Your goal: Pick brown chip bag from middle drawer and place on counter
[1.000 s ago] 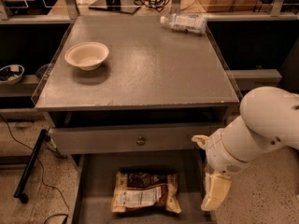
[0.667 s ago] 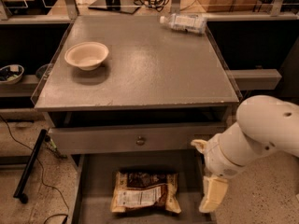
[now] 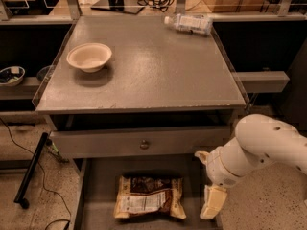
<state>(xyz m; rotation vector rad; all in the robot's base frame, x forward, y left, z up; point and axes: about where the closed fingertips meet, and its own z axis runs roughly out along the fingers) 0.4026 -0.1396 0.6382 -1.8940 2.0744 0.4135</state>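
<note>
A square grey bench [image 3: 158, 75] is filling the upper middle of the view, seen from above and from its near side. A shallow cream bowl [image 3: 89, 56] is sitting upright on the left part of the bench top. A clear plastic bottle [image 3: 188, 23] is lying on its side near the far right corner. Clear plastic guard strips [image 3: 53, 68] are running along the left and right edges.

Under the near edge of the bench, a grey drawer front [image 3: 110, 143] with a small round knob [image 3: 144, 143] is standing slightly forward. Below that, the middle drawer [image 3: 98, 190] is standing pulled well out toward the viewer, showing a plain grey floor and low side walls. The brown chip bag [image 3: 149, 198] is lying flat on the drawer floor, roughly midway between the side walls. Its white label panel is facing up on the left part, and tan-yellow edges are showing around the dark foil.

The robot's white arm [image 3: 264, 145] is reaching in from the right and bending downward at the lower right. Its cream-coloured hand [image 3: 213, 202] is pointing down at the right side of the open drawer, just to the right of the bag and not touching it. The hand is open.

Speckled flooring [image 3: 268, 210] is showing to the right of the drawer, and a thin dark cable [image 3: 41, 176] is trailing across the floor on the left.
</note>
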